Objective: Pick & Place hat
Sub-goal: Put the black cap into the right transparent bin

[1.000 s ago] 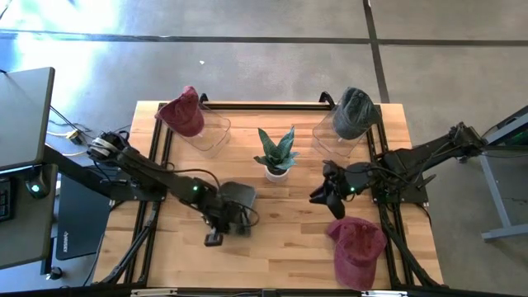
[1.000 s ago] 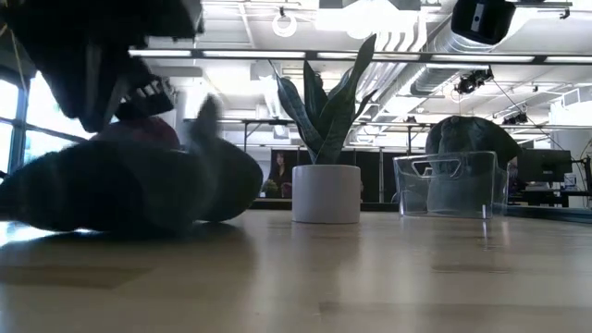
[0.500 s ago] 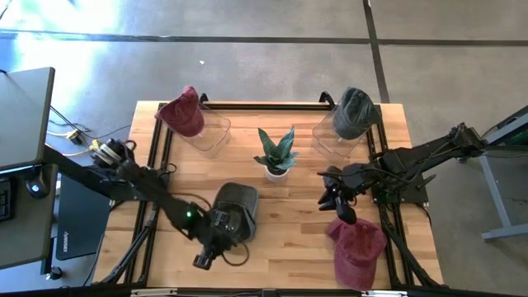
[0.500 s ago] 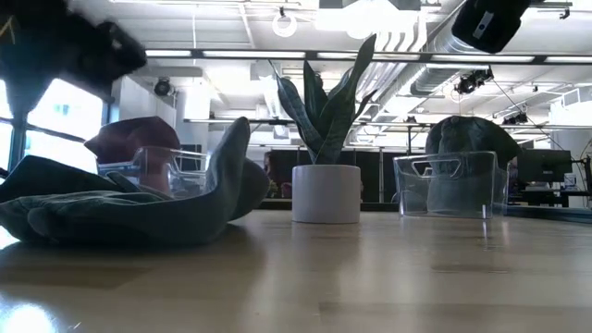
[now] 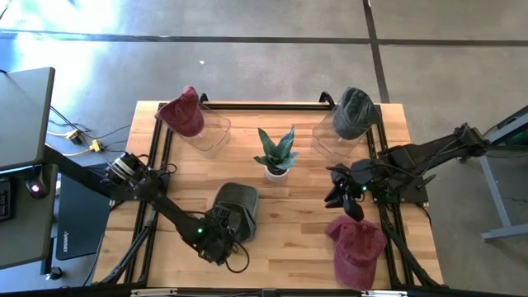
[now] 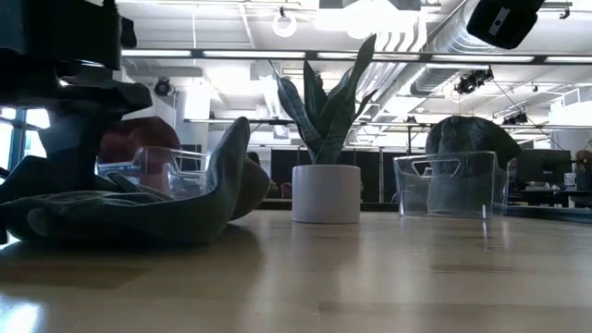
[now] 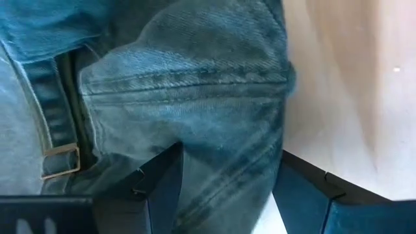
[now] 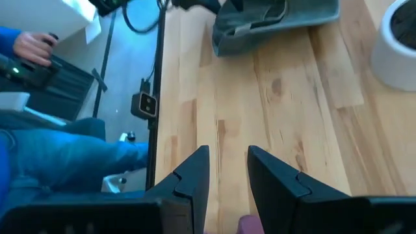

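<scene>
Currently my left gripper (image 5: pixel 216 241) straddles the grey hat (image 5: pixel 234 210), fingers spread; soft crown may slip on closing. Right gripper (image 5: pixel 341 198) hovers nearly closed, empty.

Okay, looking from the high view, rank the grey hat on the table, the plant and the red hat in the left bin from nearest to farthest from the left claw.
1. Grey hat: the left claw is at its near edge.
2. Plant: table centre, beyond the hat.
3. Red hat: in the bin at the far left corner.
</scene>
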